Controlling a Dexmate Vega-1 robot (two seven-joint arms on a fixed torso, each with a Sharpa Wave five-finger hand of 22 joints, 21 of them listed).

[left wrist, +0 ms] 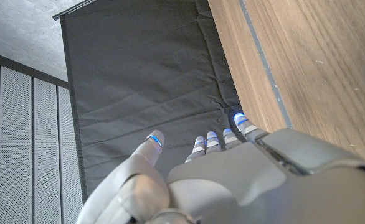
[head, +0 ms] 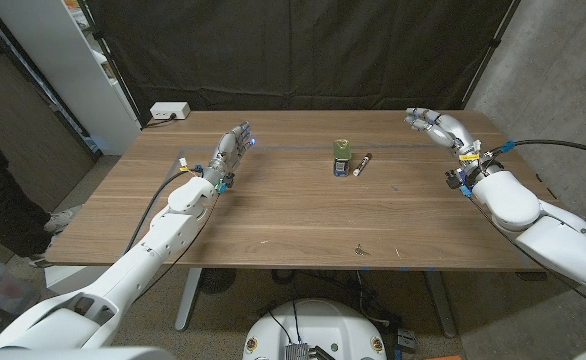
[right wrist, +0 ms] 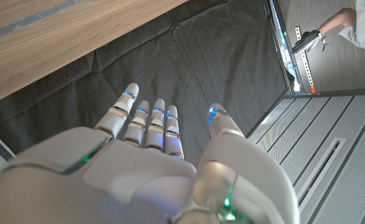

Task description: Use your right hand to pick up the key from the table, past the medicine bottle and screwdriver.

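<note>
Fingers of our right hand (head: pixel 435 126) are straight, holding nothing, so we should swing wide past bottle (head: pixel 342 158) and screwdriver (head: pixel 363 164) toward the key (head: pixel 358 250).

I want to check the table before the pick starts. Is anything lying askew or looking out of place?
Nothing stands out. The medicine bottle stands upright mid-table, the screwdriver lies beside it, slightly angled, and the small key lies alone near the front edge. No spill or damage is visible.

The wooden tabletop (head: pixel 273 215) carries a small medicine bottle (head: pixel 342 158) upright between the two sets of fingers, a screwdriver (head: pixel 362 164) just beside it toward the right fingers, a tiny key (head: pixel 358 250) well short of both, and a white box (head: pixel 169 112) beyond the left fingers.
</note>
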